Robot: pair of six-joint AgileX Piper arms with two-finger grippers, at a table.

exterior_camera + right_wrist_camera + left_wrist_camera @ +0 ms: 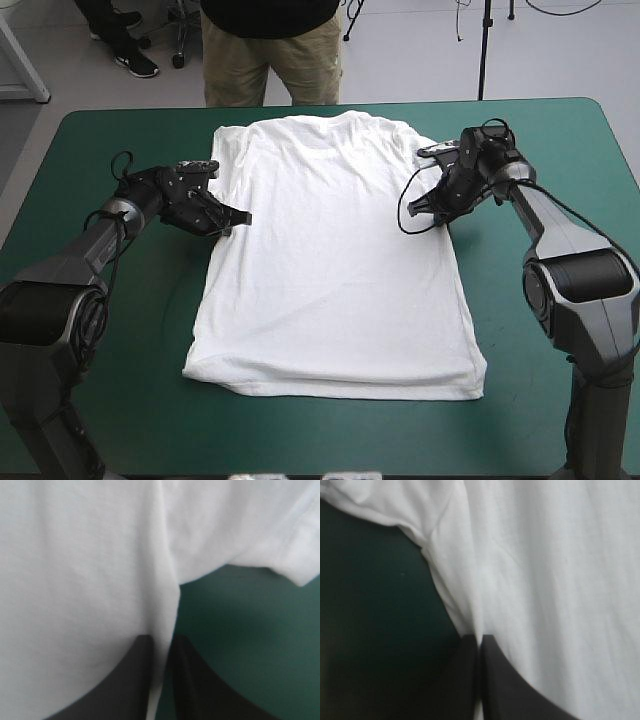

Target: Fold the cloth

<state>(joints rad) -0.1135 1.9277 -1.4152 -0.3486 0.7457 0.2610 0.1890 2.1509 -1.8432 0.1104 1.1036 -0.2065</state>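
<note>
So, the T-shirt (pixel 335 260) lies spread flat on the teal-green cover (pixel 120 360), about in the middle of the table, with its collar toward the far edge and its hem toward the near edge. The cloth is mostly smooth, with a few soft creases running down its length.

I have my left gripper (pixel 240 217) low at the shirt's left side edge, just below the left sleeve (pixel 380 505). Its black fingers (pixel 460 680) are drawn together almost to a point, with a thin fold of the white cloth pinched between them.

I have my right gripper (pixel 415 208) at the opposite side edge, about level with the left one, just below the right sleeve (pixel 280 545). Its fingers are likewise nearly closed on a narrow ridge of cloth at the shirt's edge. That sleeve's stitched hem lies over the cover ahead of the gripper, on its outer side
</note>
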